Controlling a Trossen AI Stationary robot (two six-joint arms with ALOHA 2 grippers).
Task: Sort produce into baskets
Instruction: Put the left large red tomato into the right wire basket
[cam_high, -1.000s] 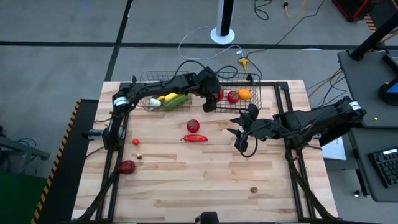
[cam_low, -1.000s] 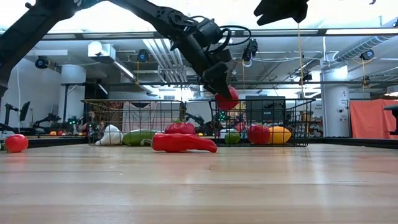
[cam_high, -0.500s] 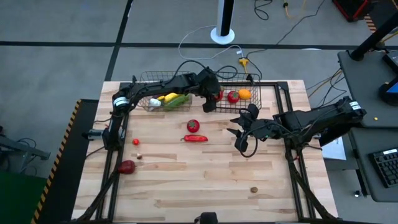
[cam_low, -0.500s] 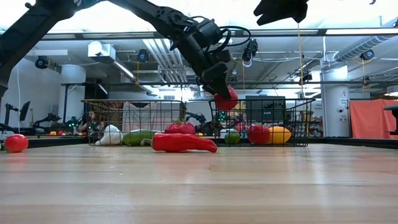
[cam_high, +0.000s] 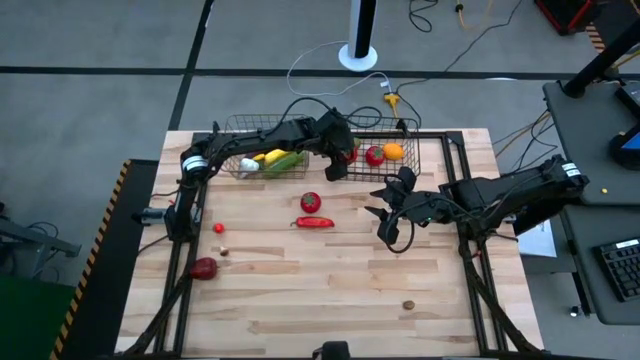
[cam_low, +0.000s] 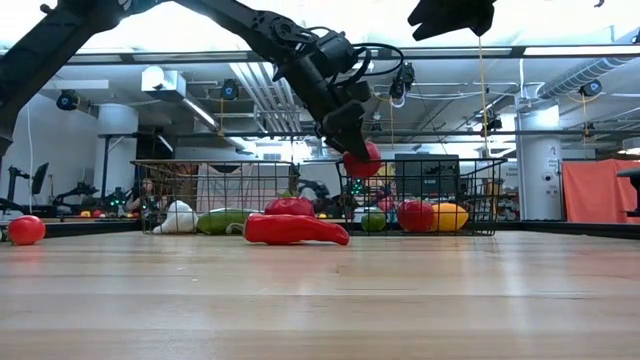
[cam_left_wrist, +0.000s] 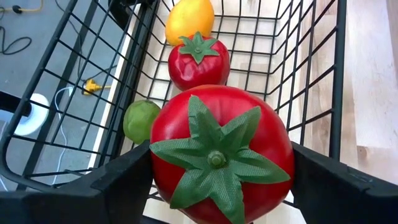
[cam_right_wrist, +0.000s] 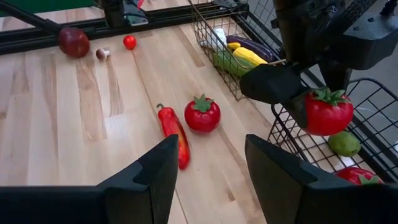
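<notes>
Tomato (cam_left_wrist: 221, 152) sat pinched at its sides in the left gripper (cam_low: 350, 150), just above dark basket (cam_left_wrist: 339, 93); it looked light, smooth, maybe slippery

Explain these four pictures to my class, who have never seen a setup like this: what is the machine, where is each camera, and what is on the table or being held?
Two dark jointed robot arms work at a pale wooden table. One picture looks straight down from above, one looks level across the tabletop, and two come from cameras on the arms' wrists.

The left gripper holds a round red toy tomato over the dark wire basket, which already contains a smaller red tomato, an orange fruit and a small green fruit. The copper-coloured wire basket beside it holds vegetables.

A long red pepper and another red tomato lie on the table. The right gripper waits open above the table, empty.
</notes>
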